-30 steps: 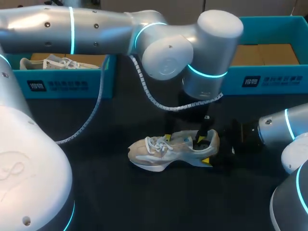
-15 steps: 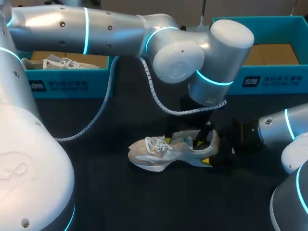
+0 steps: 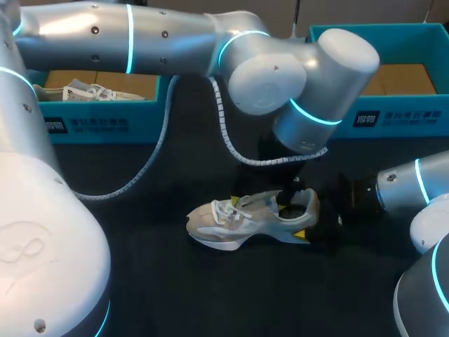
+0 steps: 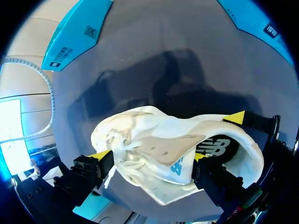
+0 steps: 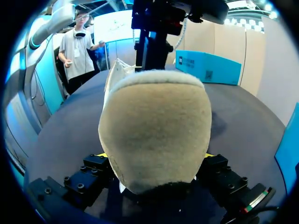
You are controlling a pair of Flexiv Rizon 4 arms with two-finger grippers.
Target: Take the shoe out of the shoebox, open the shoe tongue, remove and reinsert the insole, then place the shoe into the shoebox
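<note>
Okay: shoe sits on the table near its middle, toe toward the left edge, outside both boxes. Right gripper clamps the heel from both sides. Left gripper hangs over the shoe, fingers spread wide astride the tongue and laces. Right box stands at the far right corner, left box at the far left.

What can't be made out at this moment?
Left gripper: in the head view, its dark fingers blend into the black table.
Right gripper: in the right wrist view, the heel of the shoe hides most of the jaws.
Insole: in the left wrist view, only the dark part with the logo shows past the tongue.
</note>
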